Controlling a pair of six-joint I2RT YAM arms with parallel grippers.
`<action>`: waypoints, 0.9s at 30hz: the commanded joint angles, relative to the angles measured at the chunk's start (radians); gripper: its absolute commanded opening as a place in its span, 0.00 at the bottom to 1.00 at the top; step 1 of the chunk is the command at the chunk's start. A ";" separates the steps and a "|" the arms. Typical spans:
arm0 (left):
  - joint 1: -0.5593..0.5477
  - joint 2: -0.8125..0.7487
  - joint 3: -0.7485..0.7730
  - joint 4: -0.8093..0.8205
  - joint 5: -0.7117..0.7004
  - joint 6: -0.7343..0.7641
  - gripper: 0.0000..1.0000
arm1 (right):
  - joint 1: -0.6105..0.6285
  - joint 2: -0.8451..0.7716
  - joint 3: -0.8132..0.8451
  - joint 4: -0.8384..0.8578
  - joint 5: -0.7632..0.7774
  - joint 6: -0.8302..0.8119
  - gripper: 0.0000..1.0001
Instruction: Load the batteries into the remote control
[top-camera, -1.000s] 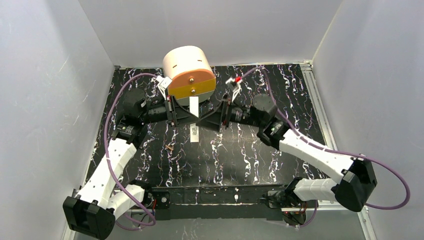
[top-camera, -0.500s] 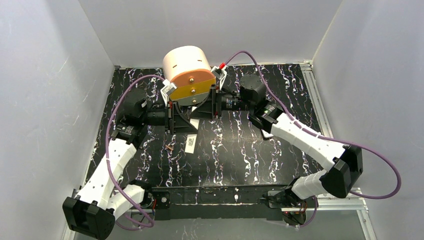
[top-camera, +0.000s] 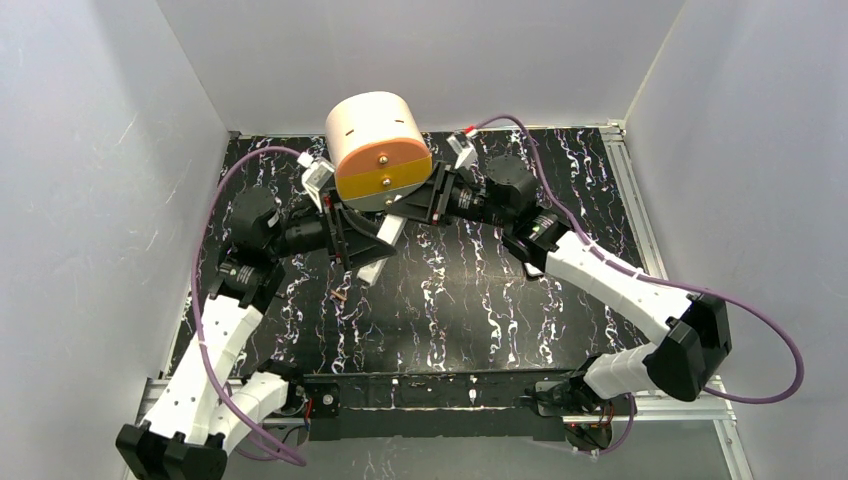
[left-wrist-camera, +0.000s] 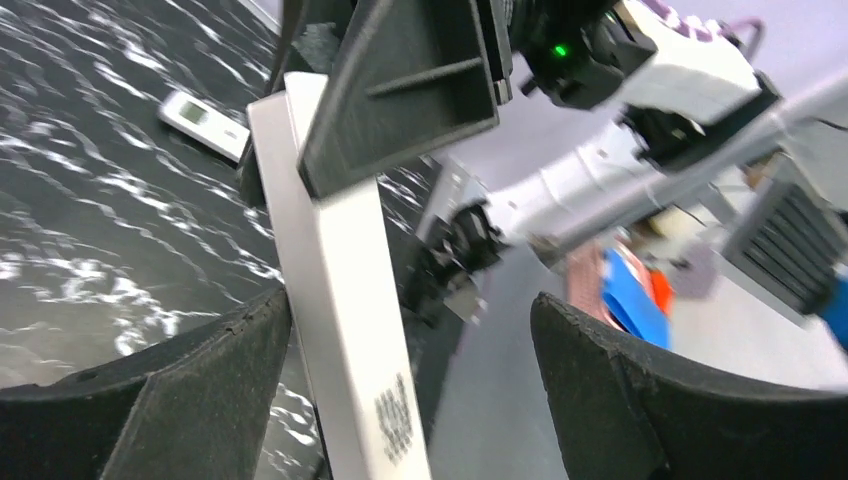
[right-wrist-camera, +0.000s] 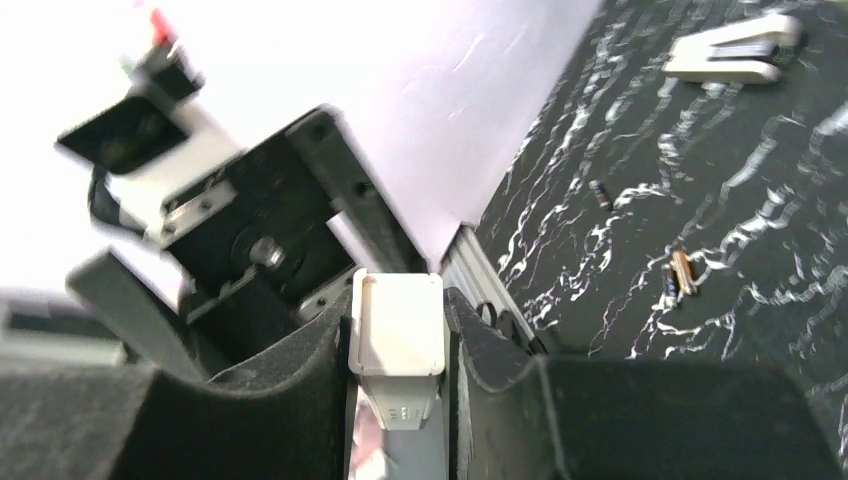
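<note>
A long narrow white bar (top-camera: 381, 244) hangs tilted above the table between both grippers. My right gripper (right-wrist-camera: 397, 305) is shut on its upper end (right-wrist-camera: 398, 335), one finger on each side. The left gripper (left-wrist-camera: 412, 300) stands open around the lower part of the bar (left-wrist-camera: 340, 330), which lies close to its left finger (left-wrist-camera: 215, 370). The remote control (left-wrist-camera: 203, 122), small and white with a screen, lies flat on the table beyond the bar. Batteries (right-wrist-camera: 681, 272) lie loose on the dark table, with another one (right-wrist-camera: 600, 193) a little farther off. One coppery battery (top-camera: 340, 295) lies below the left gripper (top-camera: 362, 240).
A big white drum with an orange face (top-camera: 378, 145) stands just behind the right gripper (top-camera: 418, 205). A white-grey wedge-shaped piece (right-wrist-camera: 735, 50) lies on the black marbled table (top-camera: 470, 310). White walls close in the left, back and right sides.
The right gripper swung in and closed on the top of the white bar. The left gripper opened and let go of it. The bar now tilts.
</note>
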 joint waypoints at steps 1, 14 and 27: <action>-0.003 -0.106 -0.082 0.125 -0.338 0.052 0.87 | -0.049 -0.070 -0.070 -0.092 0.318 0.372 0.07; -0.017 -0.122 -0.282 0.478 -0.355 0.087 0.85 | -0.061 -0.164 -0.191 -0.134 0.552 0.845 0.05; -0.022 -0.097 -0.330 0.606 -0.406 0.021 0.76 | -0.060 -0.161 -0.252 -0.059 0.482 0.874 0.04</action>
